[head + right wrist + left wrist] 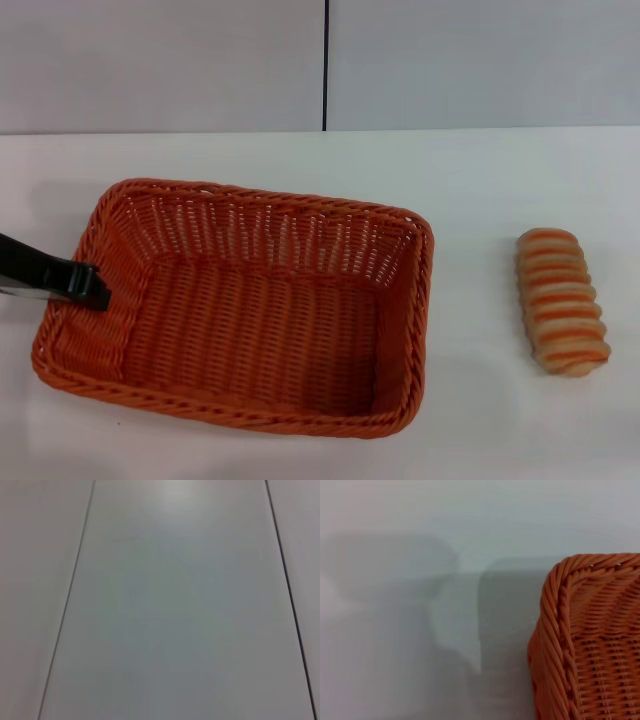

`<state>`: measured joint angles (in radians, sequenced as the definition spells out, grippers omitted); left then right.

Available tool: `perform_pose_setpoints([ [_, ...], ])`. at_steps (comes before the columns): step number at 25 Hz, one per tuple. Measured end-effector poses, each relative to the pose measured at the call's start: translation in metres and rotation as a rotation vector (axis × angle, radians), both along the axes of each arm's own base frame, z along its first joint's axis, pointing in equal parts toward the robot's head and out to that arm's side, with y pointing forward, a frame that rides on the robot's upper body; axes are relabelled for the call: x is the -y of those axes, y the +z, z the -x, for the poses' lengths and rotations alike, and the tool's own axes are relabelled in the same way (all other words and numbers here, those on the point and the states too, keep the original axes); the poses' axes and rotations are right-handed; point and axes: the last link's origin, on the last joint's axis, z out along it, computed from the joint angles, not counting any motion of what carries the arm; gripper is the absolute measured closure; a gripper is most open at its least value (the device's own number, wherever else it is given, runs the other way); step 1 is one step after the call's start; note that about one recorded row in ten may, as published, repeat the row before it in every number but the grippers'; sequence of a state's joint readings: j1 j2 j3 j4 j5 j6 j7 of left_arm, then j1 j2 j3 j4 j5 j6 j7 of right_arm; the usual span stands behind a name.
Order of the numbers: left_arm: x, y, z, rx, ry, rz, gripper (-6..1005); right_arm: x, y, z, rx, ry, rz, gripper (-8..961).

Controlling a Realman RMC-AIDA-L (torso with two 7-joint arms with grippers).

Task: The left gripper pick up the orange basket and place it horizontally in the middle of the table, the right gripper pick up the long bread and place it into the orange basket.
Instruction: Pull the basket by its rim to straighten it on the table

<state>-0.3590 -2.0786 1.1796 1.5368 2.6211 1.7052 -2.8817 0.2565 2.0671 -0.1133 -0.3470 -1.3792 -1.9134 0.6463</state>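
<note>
The black left gripper (92,285) reaches the large orange woven basket's (250,310) left rim; whether it grips is unclear. A striped oblong bread loaf (563,301) lies well apart at right on the white table (480,180).

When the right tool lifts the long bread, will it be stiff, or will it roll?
The long bread lies flat on the white table, apart from the orange basket. Its rounded sides suggest it may roll sideways if nudged. The ridged top probably gives some hold. It looks light, perhaps slightly soft, so a gentle squeeze seems safer.

light grey wall (160,60), dark vertical seam (325,60).
</note>
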Motion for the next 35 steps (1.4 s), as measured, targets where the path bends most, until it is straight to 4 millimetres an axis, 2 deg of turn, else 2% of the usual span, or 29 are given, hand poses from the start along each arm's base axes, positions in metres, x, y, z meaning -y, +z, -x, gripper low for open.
perform_pose_setpoints([
  [8,0.005,-0.002,0.004,0.025,0.010,-0.010,877,0.011,0.005,-0.008,0.074,-0.062,-0.110,130],
  [14,0.004,-0.004,0.004,0.025,0.006,-0.006,880,0.017,0.007,-0.010,0.064,-0.071,-0.142,130],
  [25,0.006,-0.003,0.007,0.042,0.011,-0.020,882,0.019,0.004,-0.012,0.035,-0.086,-0.145,129],
  [35,0.006,-0.004,0.000,0.066,-0.016,-0.013,882,0.016,0.002,-0.011,0.023,-0.085,-0.141,130],
])
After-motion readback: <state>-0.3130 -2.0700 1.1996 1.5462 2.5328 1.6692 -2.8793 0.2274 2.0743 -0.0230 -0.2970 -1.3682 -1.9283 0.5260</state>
